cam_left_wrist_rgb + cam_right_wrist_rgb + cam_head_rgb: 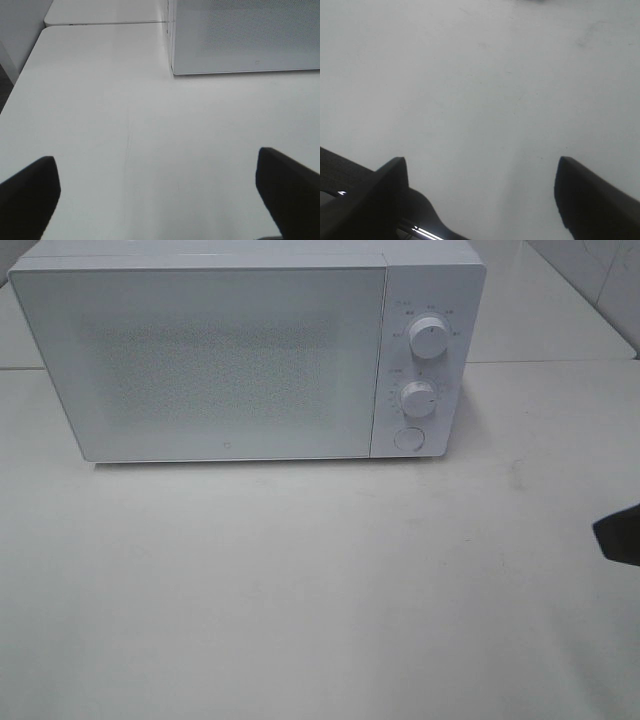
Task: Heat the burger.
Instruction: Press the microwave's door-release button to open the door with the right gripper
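Gaping over table point(300, 590): L gripper point(155, 157), R gripper point(481, 160); microwave point(200, 360) shut, burger unseen.

Matte black — left tool point(155, 156) and right tool point(481, 160) have blunt wedge-shaped fingers point(30, 195).

A white microwave point(220, 360) stands with its door closed on a wide white table point(300, 590). The tabletop in front of the microwave is matte and has a few faint scratches and small dark marks. Behind the microwave, a thin seam point(550, 363) separates this table from a second white table point(100, 12) with a rounded corner. Further behind the microwave, to the side of its knobs, is a wall of white tiles point(600, 270). The light is soft and even, and only a thin shadow lies under the front edge of the microwave.
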